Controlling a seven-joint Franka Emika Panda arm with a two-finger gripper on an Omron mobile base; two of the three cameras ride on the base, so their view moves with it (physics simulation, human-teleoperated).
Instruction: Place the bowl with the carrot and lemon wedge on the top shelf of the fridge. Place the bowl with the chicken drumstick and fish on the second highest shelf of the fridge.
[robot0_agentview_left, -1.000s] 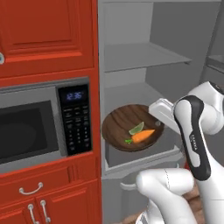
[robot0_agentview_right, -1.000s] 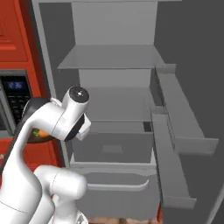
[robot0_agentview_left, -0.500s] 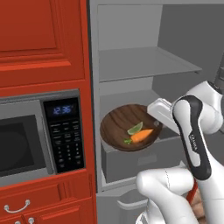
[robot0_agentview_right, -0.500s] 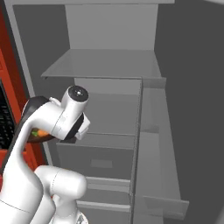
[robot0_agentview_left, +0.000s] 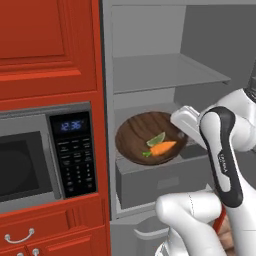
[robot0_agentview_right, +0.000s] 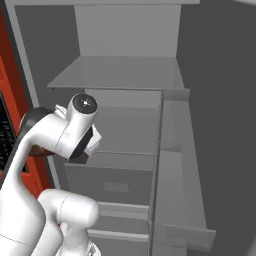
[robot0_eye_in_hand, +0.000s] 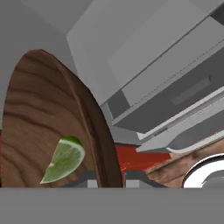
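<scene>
My gripper (robot0_agentview_left: 181, 133) (robot0_eye_in_hand: 109, 183) is shut on the right rim of the bowl (robot0_agentview_left: 145, 136), a wide dark brown wooden one. It hangs roughly level in front of the open fridge. The orange carrot (robot0_agentview_left: 164, 147) and the lemon wedge (robot0_agentview_left: 156, 138) lie inside it toward the right. In the hand view the bowl (robot0_eye_in_hand: 39, 127) stands on edge at the left with the lemon wedge (robot0_eye_in_hand: 63, 159) in it, and the rim passes between my fingertips. The top shelf (robot0_agentview_left: 165, 72) (robot0_agentview_right: 115, 72) is bare and well above the bowl. The second highest shelf (robot0_agentview_left: 131, 108) lies just behind the bowl.
A microwave (robot0_agentview_left: 30, 165) with its keypad sits in red cabinets (robot0_agentview_left: 45, 45) left of the fridge. A grey drawer (robot0_agentview_left: 160, 180) (robot0_agentview_right: 115, 186) closes the fridge's lower part. The open fridge door with its bins (robot0_agentview_right: 175, 165) stands to the right.
Both base views have shifted and the fridge looms larger, so the base has driven closer. The bowl stays in my grip at the same place relative to the arm.
</scene>
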